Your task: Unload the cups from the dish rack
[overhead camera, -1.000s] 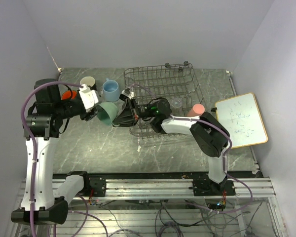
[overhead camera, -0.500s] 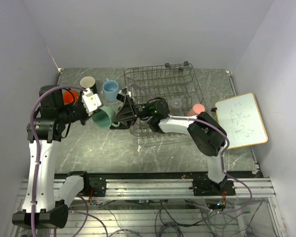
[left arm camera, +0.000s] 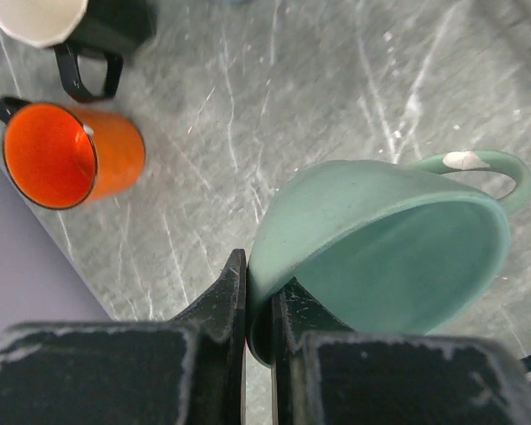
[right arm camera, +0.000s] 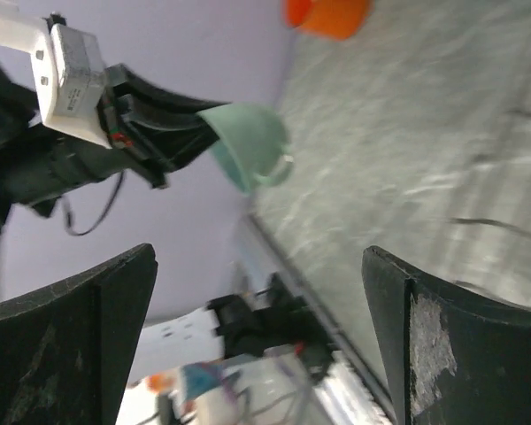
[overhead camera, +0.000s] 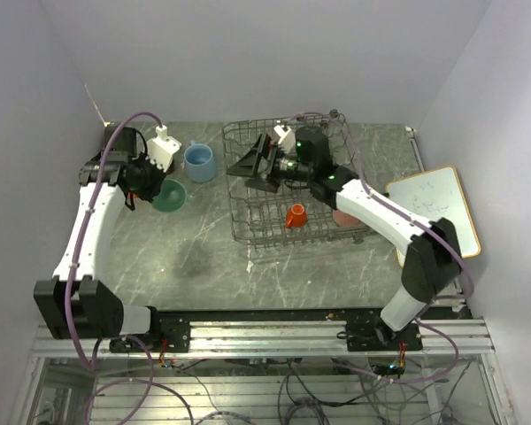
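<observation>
Top external: finds left gripper [overhead camera: 159, 186] pinching the rim of the green cup [overhead camera: 169, 196], over the tabletop [overhead camera: 212, 257] left of the rack [overhead camera: 234, 212]. Left wrist: confirms the pinch, fingers [left arm camera: 233, 297] pressed on either side of the cup wall, mouth facing up, handle on the side away from the gripper. The cup hangs clear of the tabletop. Places blue mug [overhead camera: 198, 162] just beside the cup, toward the rack and farther back. Places orange mug [left arm camera: 71, 155] and black mug [left arm camera: 93, 31] upright on the other side, near the cup but apart from it. Shows bare tabletop around the cup, so the move probably calls for lowering it straight down, clear of all three mugs.

Right gripper [overhead camera: 253, 171]: spread wide, holding nothing, hanging over the rack's left back part, pointed toward the left arm. Puts tiny orange cup [overhead camera: 295, 215] inside the rack by its near edge, nearer the arm bases than this gripper and a little to its right; too small to tell how it lies. Puts pink tumbler [overhead camera: 346, 217] in the rack too, near right, half hidden under the right forearm. Shows no clear glass, which may be hidden by that arm. Makes the right arm the nearer one for both, needing a pull back toward the near edge.
</observation>
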Controlling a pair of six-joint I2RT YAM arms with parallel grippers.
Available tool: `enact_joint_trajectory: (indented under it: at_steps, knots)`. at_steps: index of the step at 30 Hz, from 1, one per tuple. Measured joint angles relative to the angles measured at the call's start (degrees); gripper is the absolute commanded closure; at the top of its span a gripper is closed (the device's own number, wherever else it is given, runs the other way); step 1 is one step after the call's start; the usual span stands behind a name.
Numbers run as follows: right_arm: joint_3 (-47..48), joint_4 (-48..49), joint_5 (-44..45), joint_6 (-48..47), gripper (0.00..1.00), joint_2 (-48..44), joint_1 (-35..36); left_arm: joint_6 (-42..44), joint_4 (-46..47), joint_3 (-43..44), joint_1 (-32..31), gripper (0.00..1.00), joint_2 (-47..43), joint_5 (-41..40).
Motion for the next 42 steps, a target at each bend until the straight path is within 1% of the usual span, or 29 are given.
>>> enact_joint_trajectory:
  at_steps: [2, 6, 8, 13, 18, 23, 32, 37, 42]
  knots:
    - [0.3, -8.3, 5.6, -6.0, 0.0, -3.0, -1.9, -1.1, 0.3, 0.0, 0.0, 0.93, 2.9, -2.5]
    - [-0.1, -17.9, 14.0, -13.5, 0.0, -7.5, -7.1, -2.6, 1.3, 0.5, 0.0, 0.93, 10.2, -7.3]
    - [-0.1, -21.8, 20.9, -17.5, 0.0, -9.7, -9.1, -3.2, 2.2, 1.1, 0.0, 0.93, 14.5, -9.4]
    - [0.7, -30.3, 35.4, -25.9, 0.0, -13.0, -9.0, -3.8, 4.7, 2.7, 0.1, 0.93, 23.5, -13.5]
    - [0.3, -36.2, 44.2, -30.2, 0.0, -13.5, -8.8, -4.4, 5.7, 6.3, 0.1, 0.93, 29.7, -15.2]
    - [-2.2, -40.0, 47.6, -32.3, 0.0, -14.9, -10.6, -5.1, 7.0, 9.4, 0.2, 0.93, 33.5, -15.6]
    - [-4.5, -43.5, 50.5, -32.8, 0.0, -17.7, -12.6, -5.6, 10.1, 9.3, 0.4, 0.93, 34.9, -15.2]
    - [-6.3, -44.9, 52.1, -32.8, 0.0, -18.8, -13.4, -6.7, 11.4, 9.3, 1.4, 0.93, 36.8, -13.7]
    - [-8.3, -45.7, 53.7, -32.7, 0.0, -19.4, -14.5, -7.1, 12.4, 9.2, 2.9, 0.76, 37.4, -12.3]
